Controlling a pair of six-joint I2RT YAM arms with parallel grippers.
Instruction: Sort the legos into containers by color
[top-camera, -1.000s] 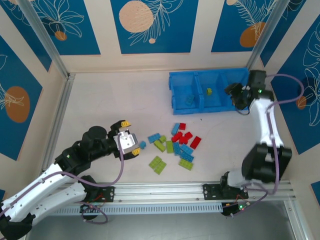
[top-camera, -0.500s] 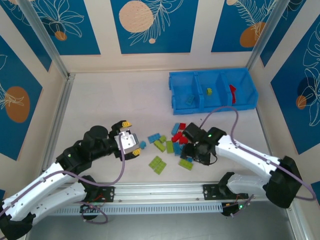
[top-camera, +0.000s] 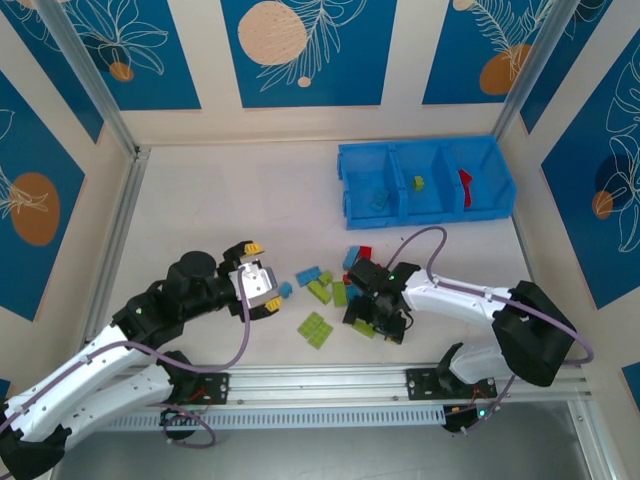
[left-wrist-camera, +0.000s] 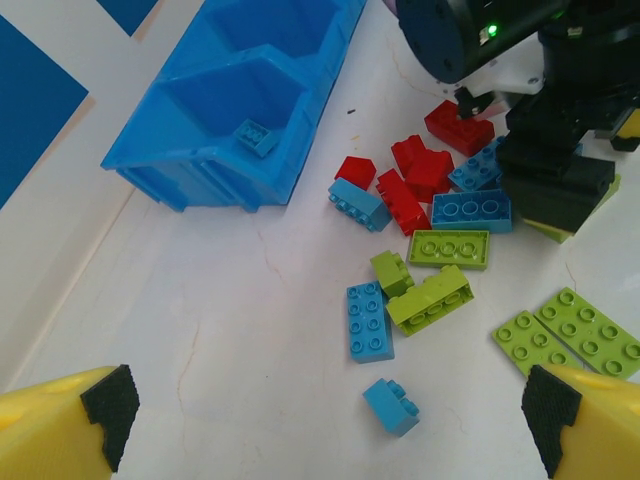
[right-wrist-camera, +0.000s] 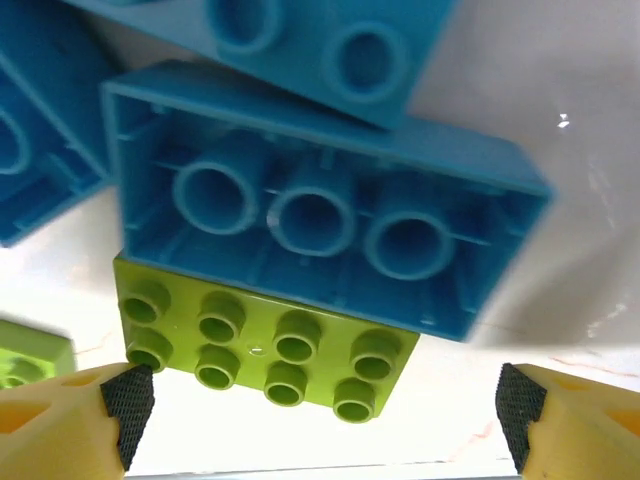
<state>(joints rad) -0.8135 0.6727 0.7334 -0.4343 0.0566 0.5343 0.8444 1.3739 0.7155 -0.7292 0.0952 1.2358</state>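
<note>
Right claw (top-camera: 372, 320) gone from bin (top-camera: 425, 215), now low over lime brick (right-wrist-camera: 265, 355); red brick (top-camera: 464, 186) newly in right compartment (top-camera: 490, 180).

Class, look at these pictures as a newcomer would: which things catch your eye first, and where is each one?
The loose pile of red, light blue and lime legos mid-table draws the eye first, with the right gripper open and low over its right part. Next comes the bright blue bin tray at the far right, a red brick in its rightmost compartment. In the right wrist view, an upturned blue brick lies against a lime plate.
</note>
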